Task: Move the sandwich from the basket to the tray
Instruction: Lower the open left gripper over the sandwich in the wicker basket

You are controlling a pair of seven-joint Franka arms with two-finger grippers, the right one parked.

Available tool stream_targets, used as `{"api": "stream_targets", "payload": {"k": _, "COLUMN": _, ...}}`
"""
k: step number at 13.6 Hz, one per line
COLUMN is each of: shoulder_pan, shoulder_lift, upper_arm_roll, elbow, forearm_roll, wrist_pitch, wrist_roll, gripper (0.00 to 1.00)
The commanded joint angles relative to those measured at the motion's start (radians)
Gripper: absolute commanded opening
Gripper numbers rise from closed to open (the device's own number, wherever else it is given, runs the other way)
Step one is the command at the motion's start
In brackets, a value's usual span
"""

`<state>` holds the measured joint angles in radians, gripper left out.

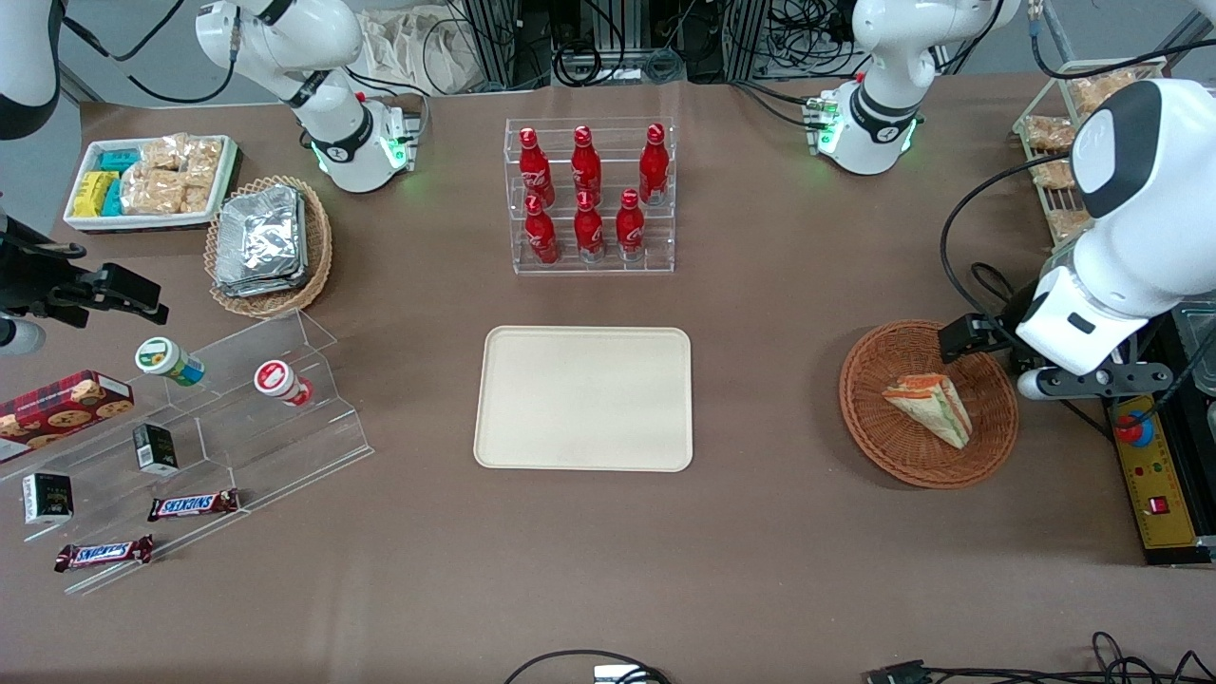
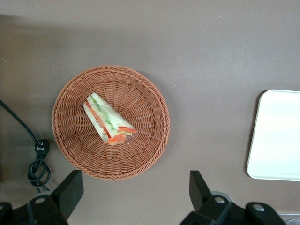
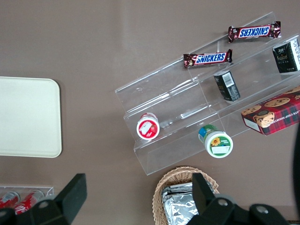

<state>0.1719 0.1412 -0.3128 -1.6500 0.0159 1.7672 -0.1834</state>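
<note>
Sandwich (image 2: 108, 121) lying in the basket (image 2: 70, 154)
Pincer (image 2: 133, 197) spread wide, empty, above the counter (image 1: 760, 532); tray (image 1: 584, 456) at basket's nine o'clock.

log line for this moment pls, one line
phase: approach | claw: open, above table beside basket, holding nothing | sandwich: lying in basket, untouched | tray: no sandwich yet

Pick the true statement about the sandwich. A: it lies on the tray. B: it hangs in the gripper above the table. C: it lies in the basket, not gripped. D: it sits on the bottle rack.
C: the sandwich lies in the basket, while the open gripper hovers above it and the tray is bare.
</note>
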Motion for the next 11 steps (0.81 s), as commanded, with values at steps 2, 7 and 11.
{"api": "stream_targets", "payload": {"k": 2, "shoulder_pan": 0.0, "shoulder_lift": 0.017, "upper_arm_roll": -0.005, "elbow": 0.039, "forearm_roll": 0.001, "wrist_pitch": -0.025, "wrist_roll": 0.005, "gripper": 1.0}}
{"api": "stream_targets", "payload": {"k": 7, "shoulder_pan": 0.0, "shoulder_lift": 0.052, "upper_arm_roll": -0.005, "elbow": -0.014, "forearm_roll": 0.01, "wrist_pitch": 0.026, "wrist_roll": -0.103, "gripper": 1.0}}
{"api": "stream_targets", "payload": {"k": 11, "shoulder_pan": 0.003, "shoulder_lift": 0.069, "upper_arm_roll": -0.003, "elbow": -0.141, "forearm_roll": 0.012, "wrist_pitch": 0.173, "wrist_roll": -0.428, "gripper": 1.0}}
